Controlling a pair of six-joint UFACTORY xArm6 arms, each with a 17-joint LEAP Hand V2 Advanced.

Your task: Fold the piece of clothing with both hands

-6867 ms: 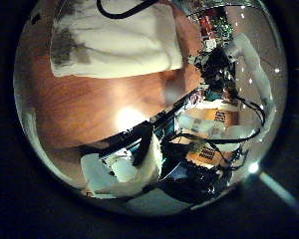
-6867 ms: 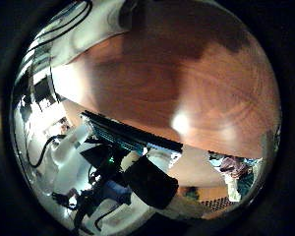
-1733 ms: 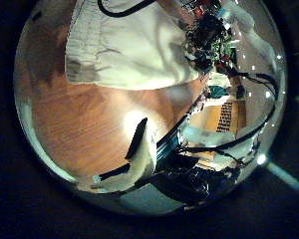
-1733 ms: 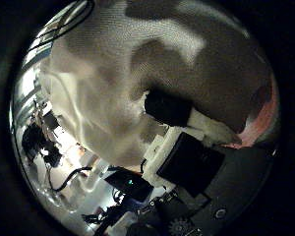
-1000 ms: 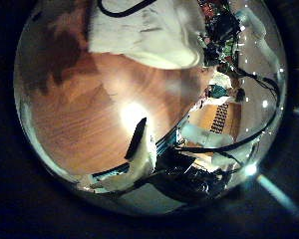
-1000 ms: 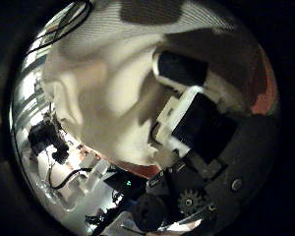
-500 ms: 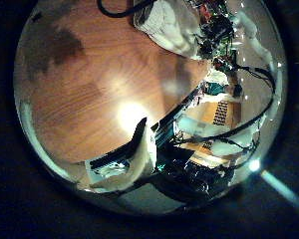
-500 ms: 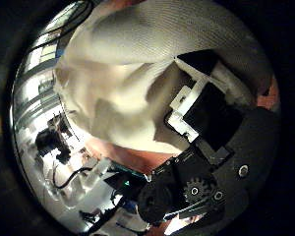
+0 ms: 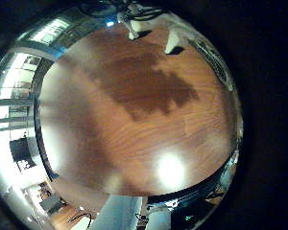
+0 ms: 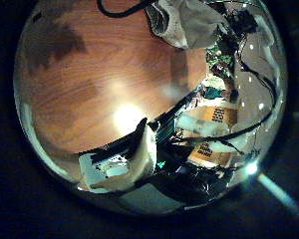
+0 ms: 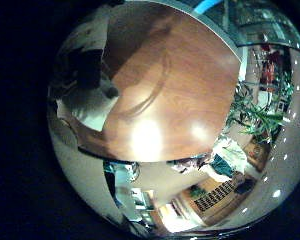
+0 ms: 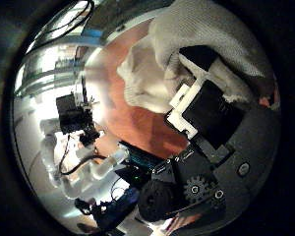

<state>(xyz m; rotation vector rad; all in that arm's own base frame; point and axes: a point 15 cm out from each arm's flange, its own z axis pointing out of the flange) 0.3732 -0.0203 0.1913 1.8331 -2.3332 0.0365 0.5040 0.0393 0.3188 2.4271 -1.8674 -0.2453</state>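
Garment (image 12: 202, 44) lifted clear of the wooden surface (image 9: 134, 105) on the right side: the right thumb side palm view shows pale ribbed cloth bunched close against the palm, with the right hand (image 12: 211, 108) curled over it, fingers closed round a gathered wad. In the left thumb side palm view the same cloth (image 10: 189, 20) hangs as a crumpled bundle at the far edge of the surface, well apart from the left hand (image 10: 125, 164). That hand carries nothing; what shows of it lies relaxed and extended, over bare wood. Step in hand, as I judge it: the pick-up or carry-over of one end of the garment, done by the right hand alone; no fold laid yet. Next move likely calls for the left hand to come to the cloth and take a free edge, so the piece can be spread flat before folding; bunching is the risk. Count: one garment, one surface, two hands. The little finger side views show mostly wood and room.
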